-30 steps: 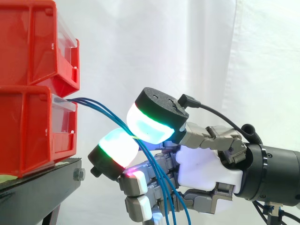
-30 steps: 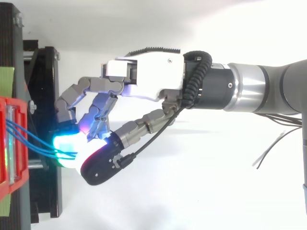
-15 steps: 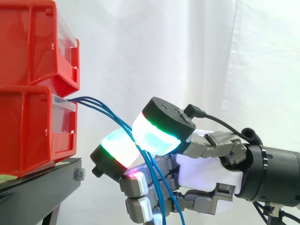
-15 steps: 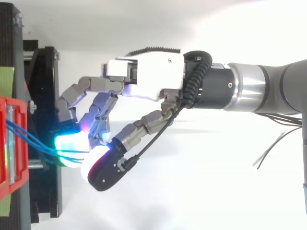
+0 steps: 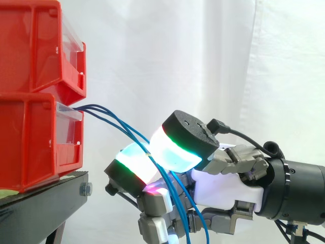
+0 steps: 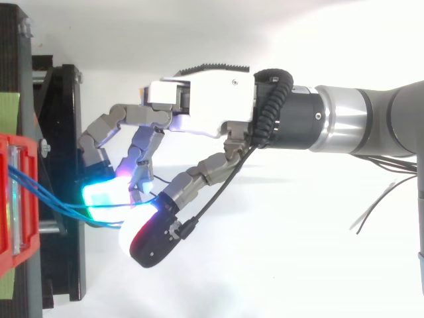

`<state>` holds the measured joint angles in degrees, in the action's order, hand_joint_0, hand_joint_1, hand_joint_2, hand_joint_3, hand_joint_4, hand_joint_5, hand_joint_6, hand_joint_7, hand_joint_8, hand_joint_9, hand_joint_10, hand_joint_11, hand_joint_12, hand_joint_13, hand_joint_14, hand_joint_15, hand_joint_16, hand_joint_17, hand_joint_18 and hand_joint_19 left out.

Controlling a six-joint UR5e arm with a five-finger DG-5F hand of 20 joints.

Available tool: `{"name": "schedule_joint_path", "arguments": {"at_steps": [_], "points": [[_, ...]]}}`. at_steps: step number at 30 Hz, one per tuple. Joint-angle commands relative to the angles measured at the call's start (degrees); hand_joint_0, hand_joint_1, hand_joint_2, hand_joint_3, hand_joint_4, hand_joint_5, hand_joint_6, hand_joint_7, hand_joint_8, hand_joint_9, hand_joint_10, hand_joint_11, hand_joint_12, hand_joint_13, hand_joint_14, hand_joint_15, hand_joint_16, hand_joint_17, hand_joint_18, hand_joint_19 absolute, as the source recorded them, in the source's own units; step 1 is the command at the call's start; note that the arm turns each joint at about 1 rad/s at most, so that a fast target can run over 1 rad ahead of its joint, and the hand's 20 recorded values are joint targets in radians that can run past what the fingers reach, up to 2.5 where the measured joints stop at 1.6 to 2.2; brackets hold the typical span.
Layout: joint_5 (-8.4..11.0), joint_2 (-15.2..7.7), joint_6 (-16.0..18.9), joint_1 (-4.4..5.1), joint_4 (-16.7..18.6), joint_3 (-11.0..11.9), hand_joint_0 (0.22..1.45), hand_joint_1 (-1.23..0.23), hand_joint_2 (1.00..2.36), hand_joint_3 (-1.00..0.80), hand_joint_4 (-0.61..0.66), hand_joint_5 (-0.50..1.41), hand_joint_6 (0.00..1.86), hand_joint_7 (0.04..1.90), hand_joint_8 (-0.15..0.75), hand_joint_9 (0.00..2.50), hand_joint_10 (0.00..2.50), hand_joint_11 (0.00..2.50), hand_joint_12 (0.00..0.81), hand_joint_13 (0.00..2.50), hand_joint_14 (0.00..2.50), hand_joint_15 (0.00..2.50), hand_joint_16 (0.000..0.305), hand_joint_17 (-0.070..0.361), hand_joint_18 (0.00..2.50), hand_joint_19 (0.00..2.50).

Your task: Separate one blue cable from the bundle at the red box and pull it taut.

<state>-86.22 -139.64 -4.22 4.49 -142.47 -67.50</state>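
Where bundle (image 5: 95,108) leaves red box (image 5: 30,137), curled hand (image 5: 228,185) pinches blue cable (image 5: 127,127).

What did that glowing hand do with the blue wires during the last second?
The hand drew back from the red bins and sank a little, its pads pinched on the blue cables throughout, so a longer stretch now spans from bins to hand. The bins and the black stand stayed put.

No legible text or numbers, nothing readable on red box (image 5: 30,145) or hand (image 5: 226,185)
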Motion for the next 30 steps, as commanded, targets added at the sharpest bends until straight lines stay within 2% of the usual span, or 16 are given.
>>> {"name": "schedule_joint_path", "arguments": {"at_steps": [1,7,12,21,23,24,28,30], "points": [[0.0,-0.02,0.0,-0.01,0.0,0.0,0.56,-0.92,1.0,-0.5,0.15,-0.12,0.9,1.26,0.405,1.11,0.02,1.04,0.429,1.11,0.02,0.79,0.051,0.115,1.09,0.73],[0.0,0.07,0.0,0.08,0.0,0.0,0.54,-0.87,1.0,-0.5,0.13,-0.1,0.9,1.26,0.41,1.15,0.02,1.04,0.437,1.13,0.02,0.79,0.052,0.118,1.1,0.74],[0.0,0.07,0.0,-0.01,-0.09,0.0,0.57,-0.76,1.0,-0.5,0.09,-0.1,0.89,1.3,0.403,1.18,0.02,1.01,0.432,1.15,0.02,0.78,0.051,0.114,1.1,0.76],[0.0,-0.02,-0.09,-0.01,0.08,0.0,0.77,-0.96,1.0,-0.5,0.03,-0.14,0.92,1.34,0.392,1.11,0.02,1.06,0.422,1.13,0.03,0.79,0.05,0.113,1.1,0.72],[0.0,0.07,-0.09,-0.01,0.17,0.0,0.81,-0.96,1.0,-0.5,0.03,-0.15,0.93,1.37,0.391,1.11,0.02,1.11,0.423,1.15,0.03,0.82,0.05,0.111,1.11,0.7],[-0.09,-0.02,-0.09,-0.01,0.17,0.0,0.84,-0.96,1.0,-0.5,0.04,-0.16,0.95,1.29,0.381,1.11,0.02,1.13,0.422,1.16,0.03,0.82,0.049,0.111,1.1,0.72],[0.0,0.07,-0.35,-0.01,0.17,0.0,0.85,-0.95,1.0,-0.5,0.07,-0.17,0.95,1.23,0.373,1.11,0.02,1.16,0.42,1.16,0.03,0.83,0.049,0.109,1.1,0.73],[-0.09,0.07,-0.7,-0.01,0.08,0.0,0.81,-0.96,1.0,-0.5,0.1,-0.17,0.95,1.15,0.373,1.11,0.01,1.19,0.418,1.17,0.03,0.84,0.049,0.11,1.14,0.72]]}}
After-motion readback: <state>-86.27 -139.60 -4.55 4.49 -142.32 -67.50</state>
